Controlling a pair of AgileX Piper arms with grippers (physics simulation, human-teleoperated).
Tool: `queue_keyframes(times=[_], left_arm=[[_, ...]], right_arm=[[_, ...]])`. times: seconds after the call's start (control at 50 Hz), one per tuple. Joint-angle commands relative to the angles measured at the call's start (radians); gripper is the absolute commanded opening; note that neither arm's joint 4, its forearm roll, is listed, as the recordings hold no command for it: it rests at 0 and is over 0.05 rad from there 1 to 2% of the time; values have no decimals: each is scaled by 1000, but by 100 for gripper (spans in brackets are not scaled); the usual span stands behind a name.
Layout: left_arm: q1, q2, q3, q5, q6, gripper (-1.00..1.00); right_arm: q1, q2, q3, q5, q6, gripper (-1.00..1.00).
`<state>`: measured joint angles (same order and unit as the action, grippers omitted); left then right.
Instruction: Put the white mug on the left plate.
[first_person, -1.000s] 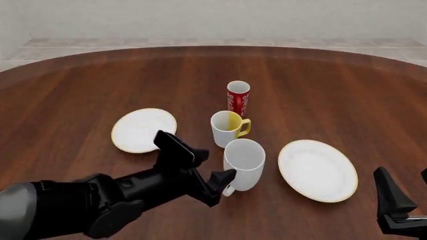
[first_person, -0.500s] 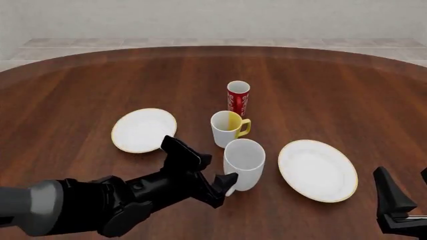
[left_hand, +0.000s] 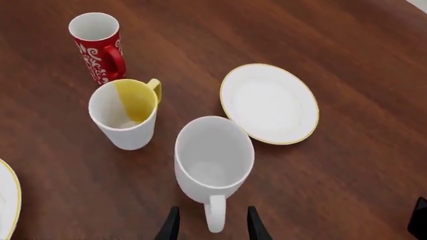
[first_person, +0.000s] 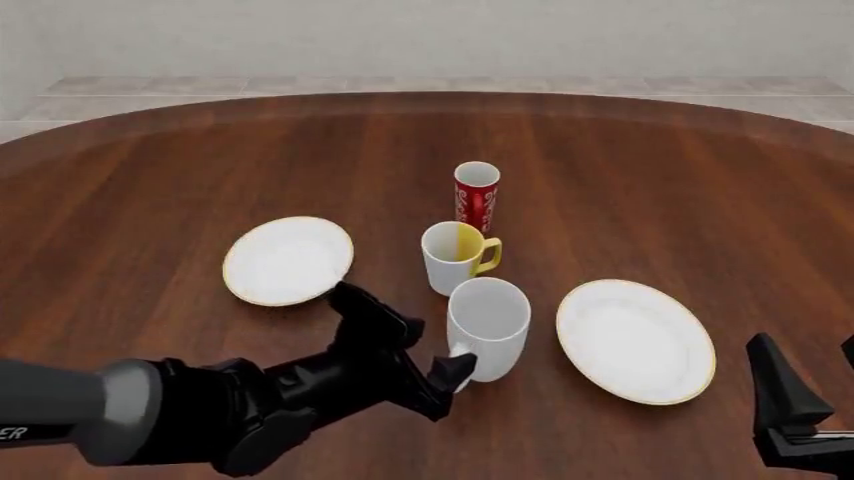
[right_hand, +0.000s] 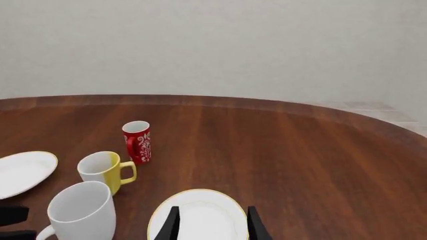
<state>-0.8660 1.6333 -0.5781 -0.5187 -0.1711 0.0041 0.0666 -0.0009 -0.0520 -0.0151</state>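
Standing upright on dark wood table (first_person: 667, 170), white mug (first_person: 489, 315) between both plates, left plate (first_person: 287, 260) well apart. Straddling its handle, left gripper (left_hand: 212, 227) fingers parted. Hovering low, right gripper (right_hand: 211, 222) spread. Pale wall (right_hand: 213, 45) behind.

All-white mug (first_person: 489, 330), gold-rimmed white plate (first_person: 287, 261), red white-patterned cup (first_person: 475, 198).

My front camera looks forward and down across the table (first_person: 641, 160) from above, while both wrist cameras sit closer, all three sharing the white mug (first_person: 489, 315) and neighbouring cups.
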Motion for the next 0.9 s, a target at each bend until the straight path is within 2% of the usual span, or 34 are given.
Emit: queue_keyframes(times=[0.02,0.68,0.7,0.72,0.76,0.9], left_arm=[[1,40,-2,-24,-9,100],[3,89,-11,-49,-6,100],[30,80,-5,-50,12,-100],[48,68,-2,-47,35,-100],[23,68,-6,-40,20,-100],[18,55,2,-42,36,-100]], right_arm=[[-1,-6,0,5,0,100],[-2,-9,0,7,3,100],[-2,-10,0,7,2,100],[-2,-11,0,8,2,100],[-2,-11,0,9,1,100],[0,-1,0,-1,-2,100]])
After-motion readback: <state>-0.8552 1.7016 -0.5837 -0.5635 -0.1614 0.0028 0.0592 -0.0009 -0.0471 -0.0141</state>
